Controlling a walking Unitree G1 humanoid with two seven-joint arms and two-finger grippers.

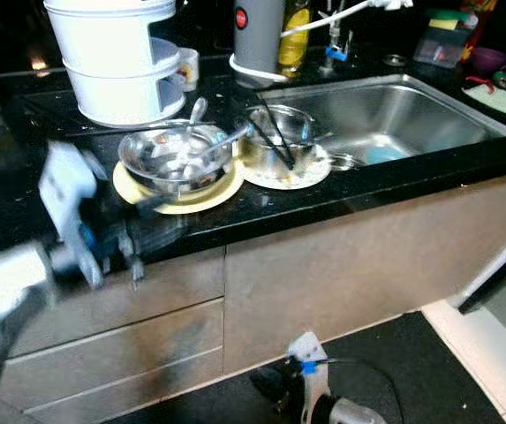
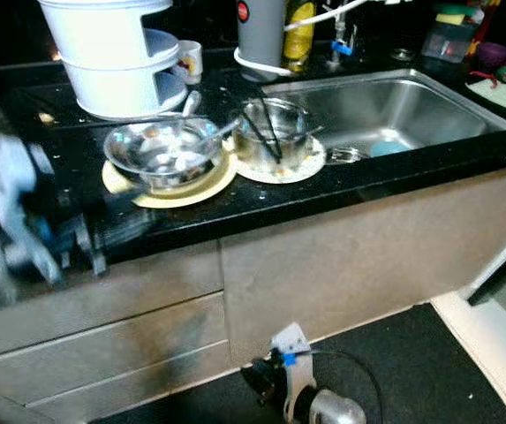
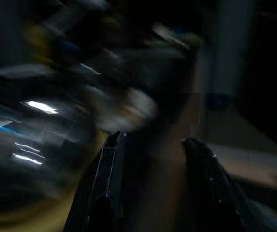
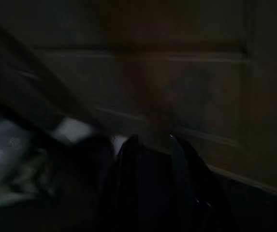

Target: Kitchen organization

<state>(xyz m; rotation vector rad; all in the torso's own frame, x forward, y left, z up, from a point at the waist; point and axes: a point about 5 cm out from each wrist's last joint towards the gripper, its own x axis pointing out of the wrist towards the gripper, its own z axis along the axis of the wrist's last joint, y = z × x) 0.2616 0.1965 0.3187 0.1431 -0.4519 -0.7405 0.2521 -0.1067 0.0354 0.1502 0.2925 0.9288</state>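
At frame centre on the black tabletop [image 1: 23, 190]: steel bowl [image 1: 175, 159] on yellow plate [image 1: 182, 199], beside stainless sink [image 1: 394, 119]. Left gripper [image 1: 116, 256], blurred, lower left; its wrist view shows fingers [image 3: 102, 183] parted. Right gripper [image 4: 153, 145] near-dark; fingers' state indiscernible.

Home kitchen: black tabletop [image 1: 23, 190] with steel sink [image 1: 385, 110] (far right), dirty bowls [image 1: 175, 157] on plates, drawers [image 1: 120, 327] beneath.
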